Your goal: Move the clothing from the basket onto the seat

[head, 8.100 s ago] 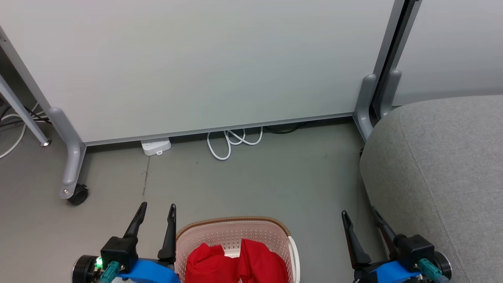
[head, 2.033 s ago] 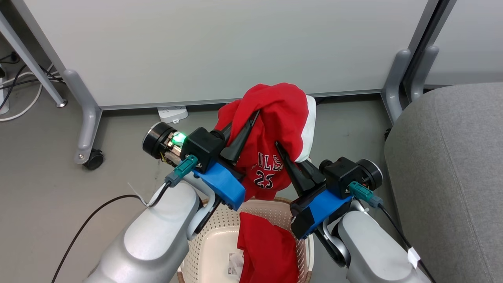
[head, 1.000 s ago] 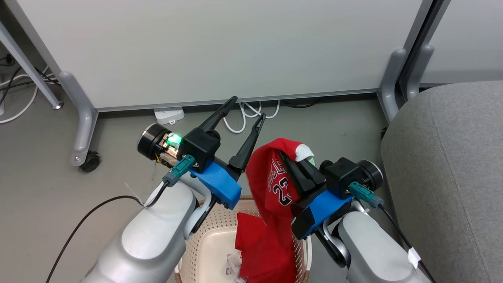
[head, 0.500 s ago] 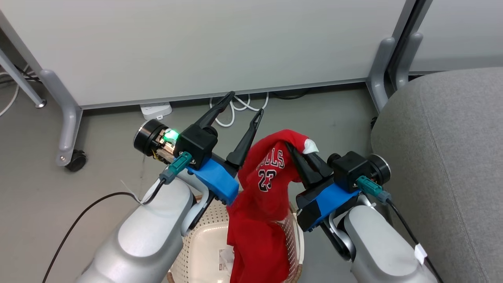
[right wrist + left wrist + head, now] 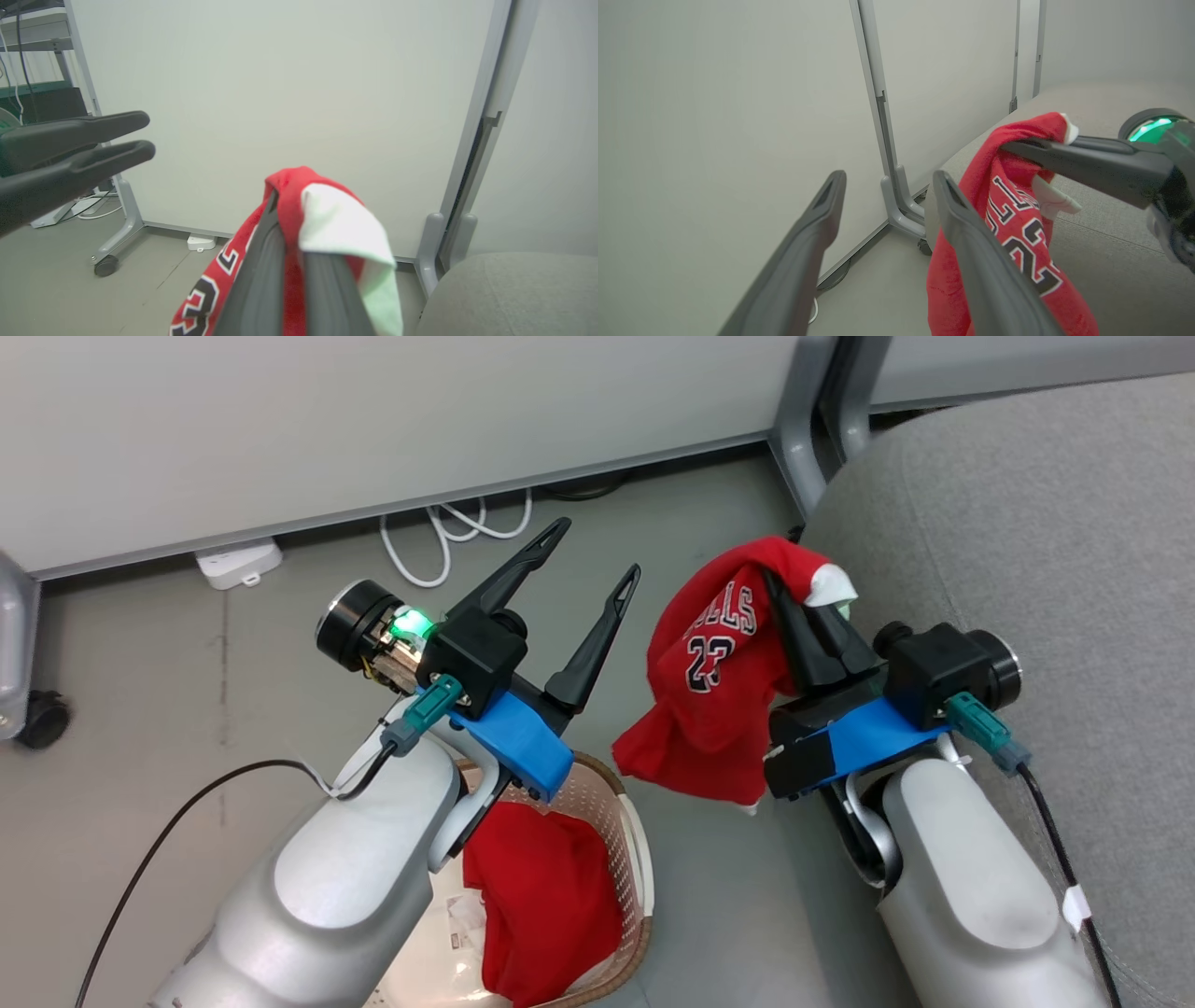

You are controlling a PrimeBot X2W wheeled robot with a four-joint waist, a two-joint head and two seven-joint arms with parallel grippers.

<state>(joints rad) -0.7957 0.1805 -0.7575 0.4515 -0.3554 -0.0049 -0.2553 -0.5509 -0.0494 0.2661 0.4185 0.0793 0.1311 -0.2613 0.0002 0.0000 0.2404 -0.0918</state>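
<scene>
The jersey (image 5: 719, 681), bright red with "23" and part of the dark lettering showing, hangs in the air from its bunched top. That top is pinched between the two fingers of the right gripper (image 5: 775, 581), which are pressed together on the cloth. In the right wrist view a fold of red runs up between the fingers (image 5: 261, 261), and a flap of white trim drapes over the outer one. The rest of the jersey falls loose below the fingertips, on the side toward the left arm. Its lower edge hangs free above the floor (image 5: 187, 644), beside the basket (image 5: 639, 868) and not over it. The gripped top sits at the rounded edge of the grey seat (image 5: 1027, 504); whether cloth touches the upholstery cannot be told.

The left gripper (image 5: 597, 549) is just beside the jersey with its fingers spread wide and nothing between them. In the left wrist view the nearer finger (image 5: 971, 242) crosses in front of the hanging cloth, but a gap shows between them in the head view.

A second red garment (image 5: 551, 896) lies crumpled inside the basket, against the wall nearer the seat, partly hidden by the left forearm.

Beyond the grippers, a white power strip (image 5: 238, 563) and a looped white cable (image 5: 448, 532) lie on the floor at the foot of a pale partition (image 5: 373, 420).
</scene>
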